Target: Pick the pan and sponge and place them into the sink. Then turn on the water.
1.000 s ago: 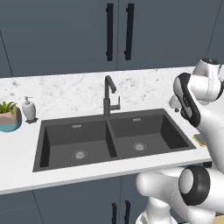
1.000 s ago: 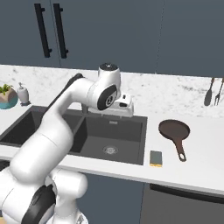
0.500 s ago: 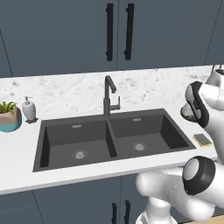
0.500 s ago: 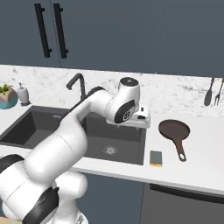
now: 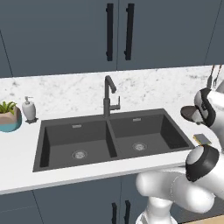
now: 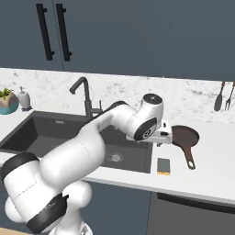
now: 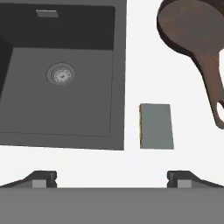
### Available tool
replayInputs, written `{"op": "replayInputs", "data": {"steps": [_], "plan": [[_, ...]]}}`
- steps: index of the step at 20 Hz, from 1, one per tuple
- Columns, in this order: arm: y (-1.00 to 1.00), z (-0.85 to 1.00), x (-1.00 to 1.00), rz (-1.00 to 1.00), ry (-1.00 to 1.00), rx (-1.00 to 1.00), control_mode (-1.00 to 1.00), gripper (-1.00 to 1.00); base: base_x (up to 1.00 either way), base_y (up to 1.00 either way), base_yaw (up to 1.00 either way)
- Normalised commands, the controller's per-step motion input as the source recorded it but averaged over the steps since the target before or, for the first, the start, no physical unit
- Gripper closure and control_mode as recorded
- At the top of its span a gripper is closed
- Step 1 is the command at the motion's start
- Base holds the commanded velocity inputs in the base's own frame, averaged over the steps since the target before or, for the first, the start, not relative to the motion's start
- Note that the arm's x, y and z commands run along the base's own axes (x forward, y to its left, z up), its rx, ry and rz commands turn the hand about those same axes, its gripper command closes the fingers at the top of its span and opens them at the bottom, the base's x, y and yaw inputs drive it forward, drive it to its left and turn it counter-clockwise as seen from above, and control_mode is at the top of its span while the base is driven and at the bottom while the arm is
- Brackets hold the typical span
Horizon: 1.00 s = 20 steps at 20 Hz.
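The gripper (image 7: 112, 177) is hanging with its jaws spread wide and nothing between them, looking straight down on the white counter (image 7: 144, 168) beside the sink (image 7: 119, 87).

In the hand view, going left to right from the tool: off to its left and ahead, the right basin is lying open with its round drain (image 7: 60, 73) showing. Just ahead of the gap between the fingertips, slightly right of centre, the sponge (image 7: 156, 126) is lying flat on the counter, close beside the sink's rim but apart from it. Farther ahead and to the right, the pan (image 7: 190, 26) is sitting on the counter, its long handle (image 7: 213, 83) running back toward the tool's right side, near the sponge but not touching it.

Judging by this, the first pick is just getting under way, with neither thing in the sink yet. The next move is probably calling for a short shift forward and a descent, so the fingers straddle the sponge or the pan's handle before closing.
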Motion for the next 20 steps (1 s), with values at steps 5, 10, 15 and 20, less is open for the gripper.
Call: {"op": "replayInputs", "data": {"steps": [5, 10, 15, 20], "plan": [[-0.52, -0.18, 0.05, 0.05, 0.0, 0.0, -1.0, -1.0, 0.0, 0.0, 0.0], [-0.48, -0.14, 0.13, 0.04, 0.0, 0.0, -1.0, -1.0, 0.0, 0.0, 0.0], [-0.35, -0.15, 0.34, 0.05, 0.0, 0.0, -1.0, -1.0, 0.0, 0.0, 0.0], [-0.34, -0.17, 0.42, 0.08, 0.0, 0.0, -1.0, -1.0, 0.0, 0.0, 0.0]]}}
